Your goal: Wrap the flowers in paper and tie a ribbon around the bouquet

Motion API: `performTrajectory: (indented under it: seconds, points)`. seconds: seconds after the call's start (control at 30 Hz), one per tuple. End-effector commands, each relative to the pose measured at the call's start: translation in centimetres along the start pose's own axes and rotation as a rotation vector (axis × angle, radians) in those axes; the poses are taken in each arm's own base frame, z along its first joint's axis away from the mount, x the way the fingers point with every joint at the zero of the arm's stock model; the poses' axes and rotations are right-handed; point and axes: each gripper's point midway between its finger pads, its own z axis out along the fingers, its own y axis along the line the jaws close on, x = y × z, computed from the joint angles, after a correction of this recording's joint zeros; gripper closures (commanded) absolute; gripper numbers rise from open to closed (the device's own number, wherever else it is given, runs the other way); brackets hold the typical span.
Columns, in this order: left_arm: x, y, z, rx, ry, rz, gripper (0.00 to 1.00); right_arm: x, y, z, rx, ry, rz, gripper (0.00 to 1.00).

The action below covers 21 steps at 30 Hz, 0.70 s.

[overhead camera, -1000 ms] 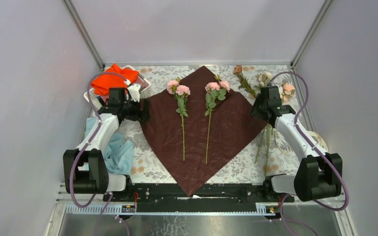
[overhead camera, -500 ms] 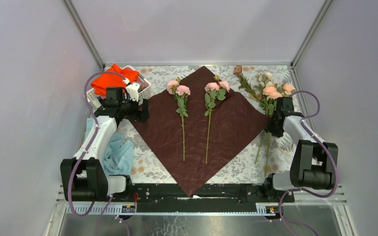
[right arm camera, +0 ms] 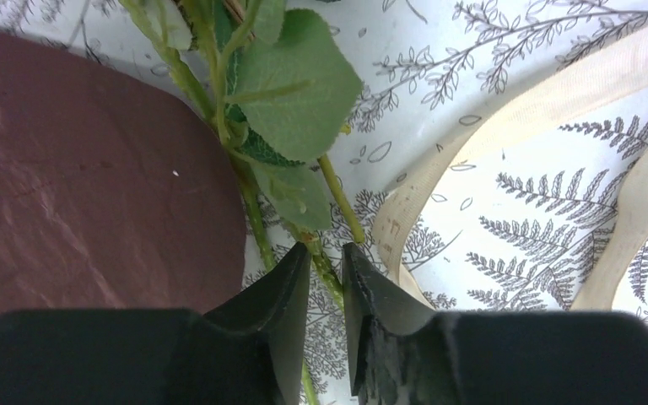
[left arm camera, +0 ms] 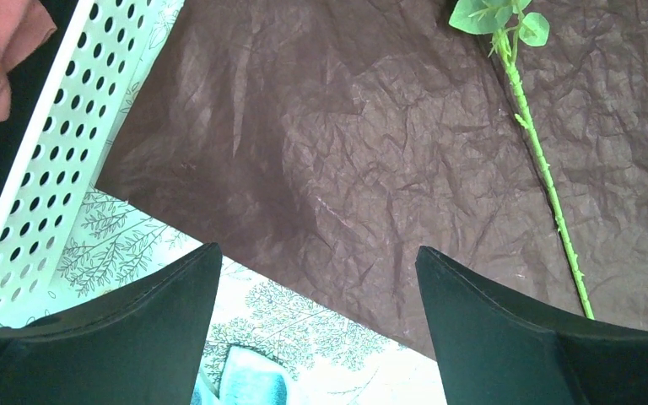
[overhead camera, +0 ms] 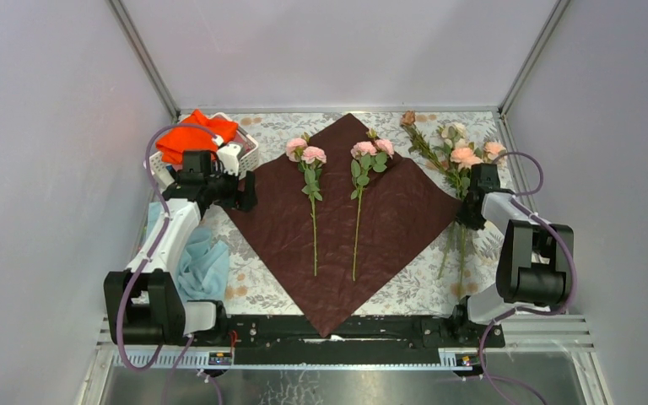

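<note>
Two roses (overhead camera: 307, 153) lie side by side on the dark red paper (overhead camera: 388, 219), blooms toward its far corner. More flowers (overhead camera: 460, 160) lie just off the paper's right corner, where the right gripper (right arm camera: 325, 278) holds its jaws narrow about one green stem; whether they pinch it cannot be told. Beyond that corner the cream ribbon (right arm camera: 439, 177) runs out of frame. Over the paper's left corner the left gripper (left arm camera: 316, 337) stands spread wide.

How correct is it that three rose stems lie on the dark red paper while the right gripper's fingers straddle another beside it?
Only two rose stems lie on the paper, per the top view; the right gripper does straddle another stem.
</note>
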Motion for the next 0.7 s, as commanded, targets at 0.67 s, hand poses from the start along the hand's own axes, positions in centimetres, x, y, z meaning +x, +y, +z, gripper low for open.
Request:
performTrajectory:
  seconds: [0.67]
  points:
    - [0.7,0.3,0.3,-0.005,0.027,-0.004,0.07,-8.7,21.4,-26.2,-0.732,-0.500,-0.286,1.00]
